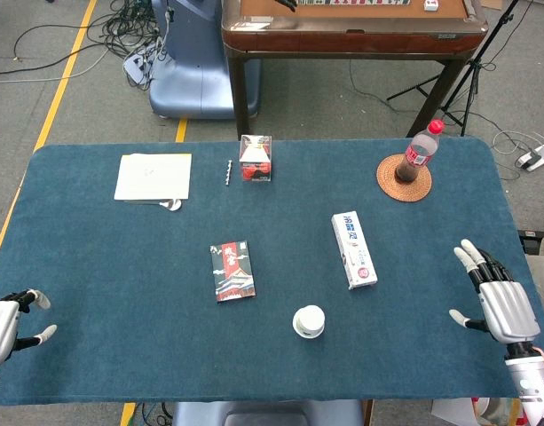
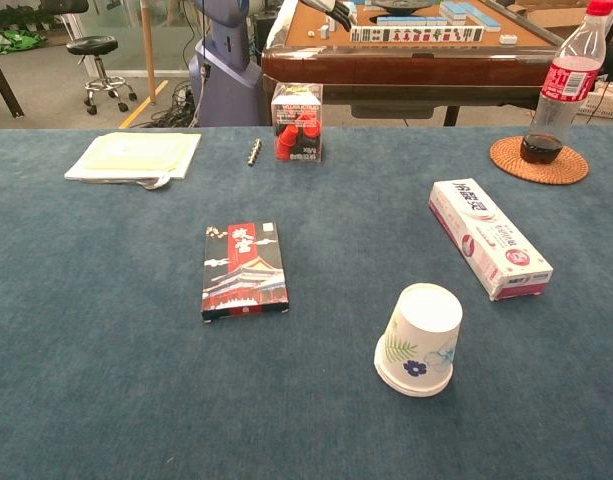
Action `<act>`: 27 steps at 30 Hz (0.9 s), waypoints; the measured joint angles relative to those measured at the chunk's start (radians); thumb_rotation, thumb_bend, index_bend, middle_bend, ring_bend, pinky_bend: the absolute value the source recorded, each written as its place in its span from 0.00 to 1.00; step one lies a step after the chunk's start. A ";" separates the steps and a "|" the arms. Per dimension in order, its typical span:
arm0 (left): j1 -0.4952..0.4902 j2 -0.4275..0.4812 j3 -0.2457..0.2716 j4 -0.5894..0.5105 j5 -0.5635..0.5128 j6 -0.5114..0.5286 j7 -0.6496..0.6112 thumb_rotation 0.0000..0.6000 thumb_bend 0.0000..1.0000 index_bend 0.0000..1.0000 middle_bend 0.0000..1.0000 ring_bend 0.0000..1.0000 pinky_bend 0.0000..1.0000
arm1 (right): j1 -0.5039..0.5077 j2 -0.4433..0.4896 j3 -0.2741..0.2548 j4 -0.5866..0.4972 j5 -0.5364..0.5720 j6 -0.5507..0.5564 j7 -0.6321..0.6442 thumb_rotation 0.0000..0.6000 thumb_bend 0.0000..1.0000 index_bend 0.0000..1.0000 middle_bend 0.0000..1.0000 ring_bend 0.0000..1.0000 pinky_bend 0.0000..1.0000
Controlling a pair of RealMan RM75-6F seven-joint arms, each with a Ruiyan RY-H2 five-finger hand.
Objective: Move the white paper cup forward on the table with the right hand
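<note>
The white floral-printed paper cup is seen upside down on the blue felt worktop, untouched. The right hand, fingers spread and empty, is held well apart; a leftward reach is required first.

White paper cup with blue flower and green leaf print, standing upside down, rim on the blue tabletop near its front edge.
</note>
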 measured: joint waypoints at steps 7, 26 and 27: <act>0.002 0.003 0.004 0.000 0.004 0.002 0.000 1.00 0.16 0.54 0.50 0.52 0.61 | -0.002 -0.003 -0.004 -0.001 -0.021 0.015 0.001 1.00 0.00 0.02 0.05 0.03 0.18; -0.016 0.003 0.005 -0.024 0.000 -0.034 -0.002 1.00 0.16 0.54 0.50 0.52 0.61 | 0.079 -0.125 -0.067 -0.079 -0.217 -0.060 -0.176 1.00 0.00 0.01 0.01 0.02 0.18; -0.017 0.003 0.006 -0.024 0.000 -0.037 -0.003 1.00 0.16 0.54 0.50 0.52 0.61 | 0.087 -0.137 -0.068 -0.085 -0.222 -0.072 -0.192 1.00 0.00 0.00 0.00 0.02 0.18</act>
